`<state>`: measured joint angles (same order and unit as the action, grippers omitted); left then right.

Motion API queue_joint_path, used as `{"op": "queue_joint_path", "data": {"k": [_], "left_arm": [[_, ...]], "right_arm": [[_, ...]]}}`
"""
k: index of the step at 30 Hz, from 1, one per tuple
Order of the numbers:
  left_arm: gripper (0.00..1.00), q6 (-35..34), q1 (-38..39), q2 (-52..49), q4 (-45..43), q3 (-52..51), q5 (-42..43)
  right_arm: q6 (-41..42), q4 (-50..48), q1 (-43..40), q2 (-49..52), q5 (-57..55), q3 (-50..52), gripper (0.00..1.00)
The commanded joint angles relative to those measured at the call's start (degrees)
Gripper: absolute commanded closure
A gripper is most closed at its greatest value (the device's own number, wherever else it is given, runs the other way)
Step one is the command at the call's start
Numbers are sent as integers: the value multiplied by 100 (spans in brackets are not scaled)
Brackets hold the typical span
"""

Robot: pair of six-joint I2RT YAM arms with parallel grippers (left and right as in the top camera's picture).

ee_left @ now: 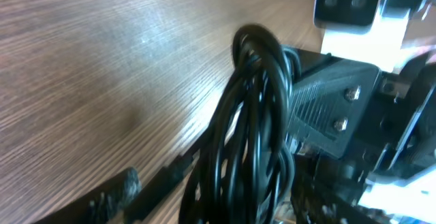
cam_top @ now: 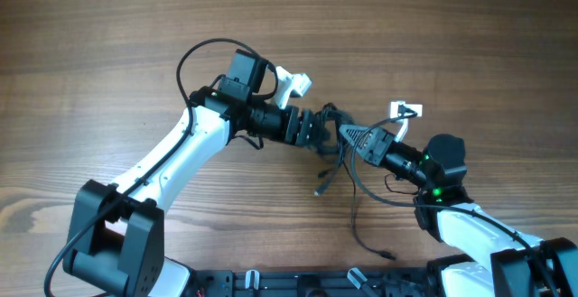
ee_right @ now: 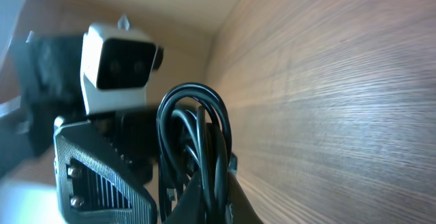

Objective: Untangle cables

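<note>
Hardly begun, judging from overhead: cables [cam_top: 334,134] bunched in one dark knot near the middle of the table [cam_top: 108,44], wedged between the left gripper [cam_top: 318,127] at the knot's 9 o'clock and the right gripper [cam_top: 350,138] at its 3 o'clock. Right gripper seemingly clamped on the bundle, going by the loop rising straight out of its fingers in the right wrist view; left one masked by coils, so cannot tell whether clamped or slack. Only a few strands free, trailing toward 6 o'clock, small plug ends lying well apart. Nothing separated yet; loops to loosen, each cord to draw out singly.
</note>
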<state>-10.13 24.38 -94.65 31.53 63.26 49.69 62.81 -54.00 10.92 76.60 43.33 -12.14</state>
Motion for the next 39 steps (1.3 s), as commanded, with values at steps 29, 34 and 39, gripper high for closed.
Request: {"op": "queue_joint_path", "data": {"k": [29,34,39], "left_arm": [[96,-4538,1108,37,-767,59,-3718],[96,-4148,909,76,-774,59,-3779],[96,-4133,726,81,-802,61,-3532]], "right_arm": [[667,501,-24,33,-341,15,65],[-468,520,-24,33,289,15,0],[-1279,455,33,33,313,15,0]]}}
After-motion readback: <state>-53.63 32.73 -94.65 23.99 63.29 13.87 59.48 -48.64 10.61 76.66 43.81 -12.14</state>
